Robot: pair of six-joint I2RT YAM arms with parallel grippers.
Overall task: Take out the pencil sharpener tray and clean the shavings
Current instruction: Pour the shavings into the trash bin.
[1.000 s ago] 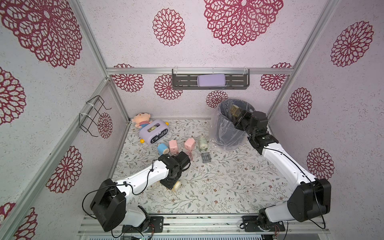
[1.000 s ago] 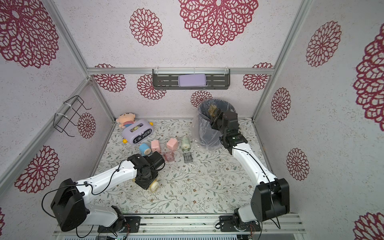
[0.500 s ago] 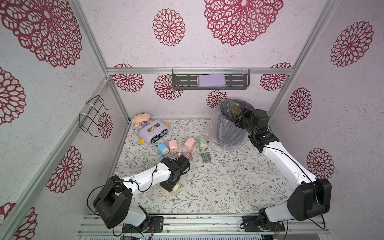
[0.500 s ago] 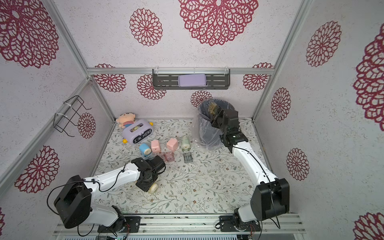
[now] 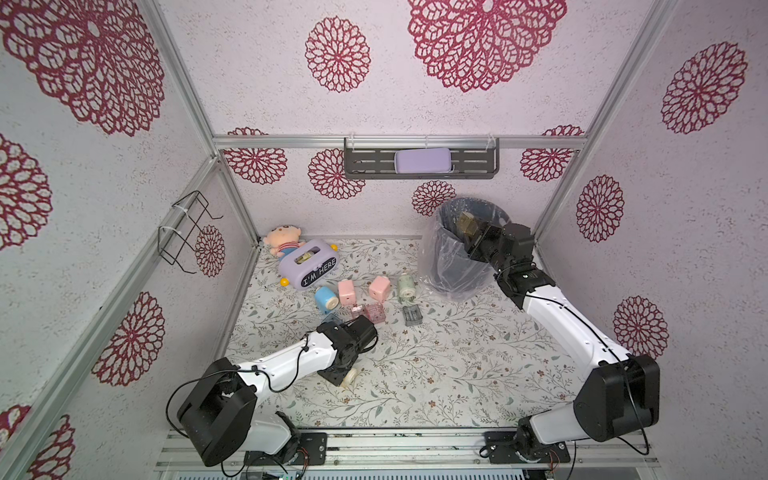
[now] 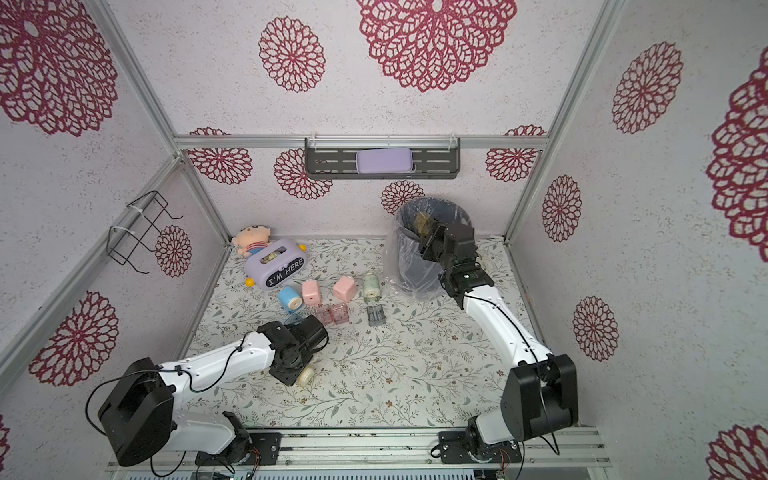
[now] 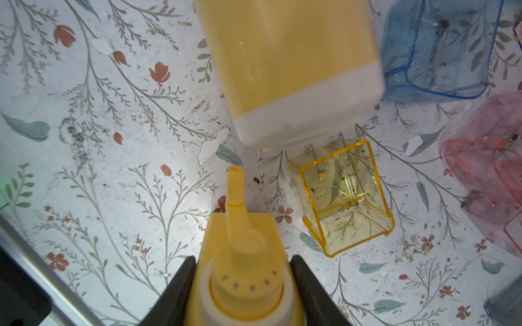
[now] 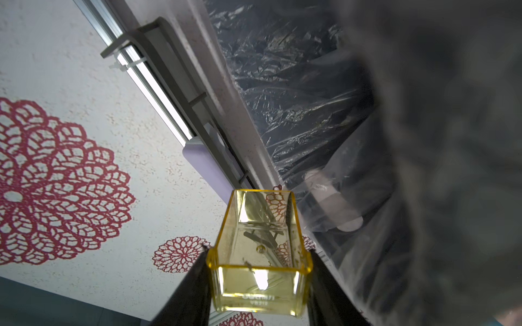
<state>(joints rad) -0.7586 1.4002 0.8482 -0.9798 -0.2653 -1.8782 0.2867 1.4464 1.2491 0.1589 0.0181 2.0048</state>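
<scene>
My right gripper [image 5: 473,233] is shut on a clear yellow tray [image 5: 466,223], holding it tilted over the mouth of the plastic-lined bin [image 5: 453,270]. In the right wrist view the yellow tray [image 8: 257,288] sits between the jaws, with only specks inside and the bin liner [image 8: 296,98] beyond it. Low over the mat, my left gripper [image 5: 341,374] is shut on a yellow pencil sharpener [image 7: 243,288]. In the left wrist view a second yellow sharpener body [image 7: 282,70] and another clear yellow tray [image 7: 344,194] lie on the mat in front of it.
Blue [image 5: 325,298], pink [image 5: 346,291] and green [image 5: 405,286] sharpeners stand mid-mat, with pink [image 5: 374,312] and grey [image 5: 412,315] trays beside them. A blue tray [image 7: 435,50] lies near my left gripper. A purple box [image 5: 309,264] and doll [image 5: 282,240] are back left.
My left arm has dropped lower and drawn back a little with the sharpener still held. The right gripper has edged slightly further over the bin with the tray.
</scene>
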